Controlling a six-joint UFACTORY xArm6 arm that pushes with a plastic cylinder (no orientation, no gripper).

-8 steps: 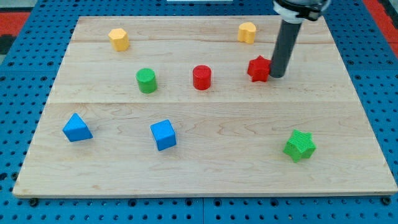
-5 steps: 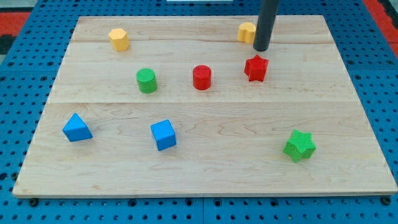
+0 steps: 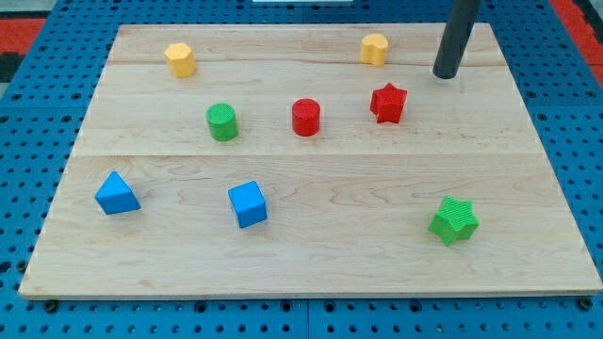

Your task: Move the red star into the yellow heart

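Note:
The red star point(image 3: 388, 103) lies on the wooden board right of centre, toward the view's top. The yellow heart point(image 3: 374, 49) sits above it near the top edge, a clear gap between them. My tip point(image 3: 445, 75) is down on the board to the upper right of the red star and to the right of and slightly below the yellow heart, touching neither block.
A red cylinder point(image 3: 305, 117) and a green cylinder point(image 3: 222, 122) lie left of the star. A yellow hexagon point(image 3: 180, 59) sits top left. A blue triangle point(image 3: 117, 193), a blue cube point(image 3: 248, 203) and a green star point(image 3: 454, 220) lie lower down.
My tip left the red star's right side, moved up beside the yellow heart, then swung right to its present spot. The star ended up slightly left and higher.

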